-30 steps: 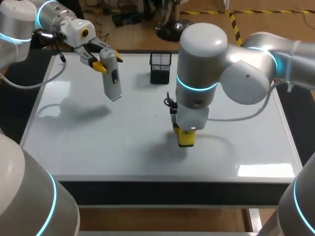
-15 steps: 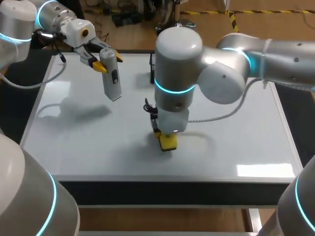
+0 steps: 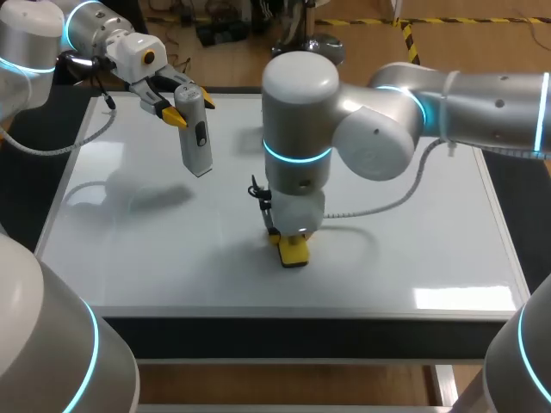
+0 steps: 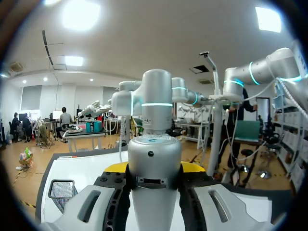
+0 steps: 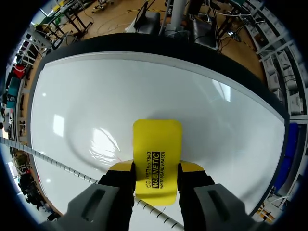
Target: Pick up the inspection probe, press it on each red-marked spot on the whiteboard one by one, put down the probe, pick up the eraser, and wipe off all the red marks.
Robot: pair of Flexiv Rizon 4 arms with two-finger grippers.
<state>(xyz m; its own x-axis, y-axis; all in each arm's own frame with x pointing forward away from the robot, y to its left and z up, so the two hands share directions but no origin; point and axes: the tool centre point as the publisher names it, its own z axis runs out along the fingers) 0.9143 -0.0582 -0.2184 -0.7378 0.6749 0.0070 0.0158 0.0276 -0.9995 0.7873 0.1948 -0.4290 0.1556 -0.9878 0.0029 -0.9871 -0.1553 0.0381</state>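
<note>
The silver inspection probe [image 3: 196, 136] hangs tilted above the whiteboard's [image 3: 129, 241] far left part, and my left gripper [image 3: 183, 105] is shut on its upper end. In the left wrist view the probe [image 4: 154, 159] fills the gap between the yellow-tipped fingers [image 4: 118, 168]. My right arm reaches to the board's middle. Its gripper [image 3: 291, 239] is shut on the yellow eraser [image 3: 294, 252], which rests flat on the board. In the right wrist view the eraser [image 5: 157, 149] sticks out ahead of the gripper [image 5: 156, 169] over the white surface [image 5: 96, 96]. I see no clear red marks.
A black mesh holder [image 4: 61, 193] stands at the board's far edge; in the head view my right arm hides it. A thin cable [image 5: 57, 163] runs beside the right gripper. The board's dark front edge [image 3: 301, 329] lies close below the eraser.
My right arm has carried the eraser leftward and down to the board, from right of centre to the middle. The left arm and the probe have stayed where they were.
</note>
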